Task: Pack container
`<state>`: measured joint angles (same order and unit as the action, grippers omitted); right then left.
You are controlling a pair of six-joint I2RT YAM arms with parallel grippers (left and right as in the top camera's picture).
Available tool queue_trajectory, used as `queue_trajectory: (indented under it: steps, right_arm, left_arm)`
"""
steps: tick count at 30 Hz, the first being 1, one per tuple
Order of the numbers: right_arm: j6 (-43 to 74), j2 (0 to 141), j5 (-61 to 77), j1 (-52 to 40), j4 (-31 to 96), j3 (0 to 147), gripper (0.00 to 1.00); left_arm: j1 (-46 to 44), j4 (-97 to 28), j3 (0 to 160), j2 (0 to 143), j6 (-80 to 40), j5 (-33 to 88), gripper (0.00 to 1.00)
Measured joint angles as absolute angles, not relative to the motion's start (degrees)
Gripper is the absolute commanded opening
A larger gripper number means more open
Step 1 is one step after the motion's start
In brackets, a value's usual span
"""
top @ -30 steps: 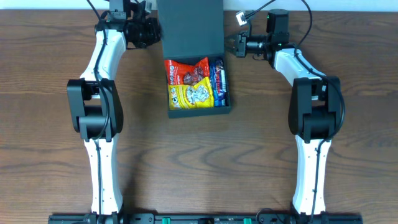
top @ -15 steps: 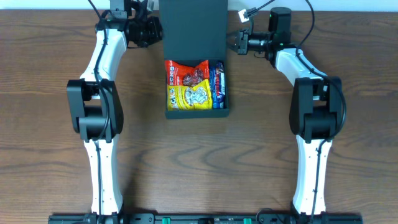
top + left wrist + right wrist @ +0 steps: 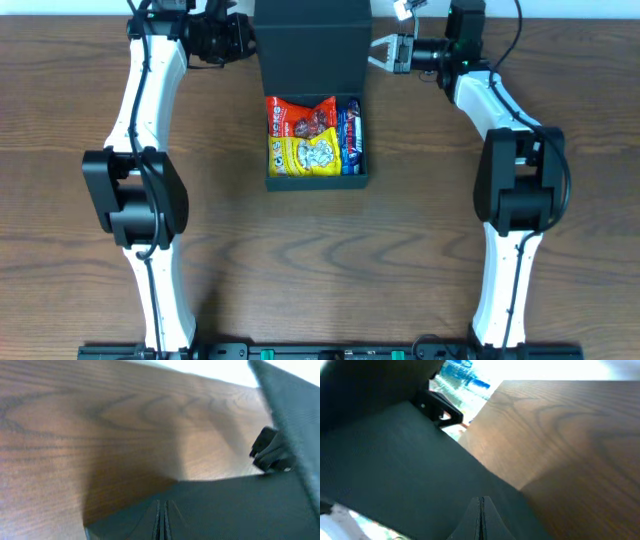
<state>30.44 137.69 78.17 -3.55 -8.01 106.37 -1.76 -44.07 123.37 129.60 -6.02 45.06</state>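
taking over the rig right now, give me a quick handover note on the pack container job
Left claw: shut, holding nothing, tips by the left edge of the open lid; I cannot tell if they touch it.
Right claw: shut, holding nothing, tips by the lid's right edge; contact unclear too.
Container: far middle of the table, flap open toward the far side.
Done: red pack, yellow pack and blue pack lie inside.
Left: probably fold the lid over the packs and shut it.
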Motion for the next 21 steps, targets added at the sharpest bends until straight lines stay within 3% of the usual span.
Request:
queue_trajectory:
  steps: [10, 21]
  right_arm:
    - [47.4, 137.6, 82.4, -3.6, -4.5, 106.4, 0.02]
    - [50.9, 137.6, 82.9, -3.5, -0.7, 106.4, 0.02]
  left_arm:
    - [-1.8, -58.5, 123.5, 127.2, 4.3, 45.2, 0.06]
    - [-1.2, -61.0, 123.5, 126.6, 7.8, 43.6, 0.06]
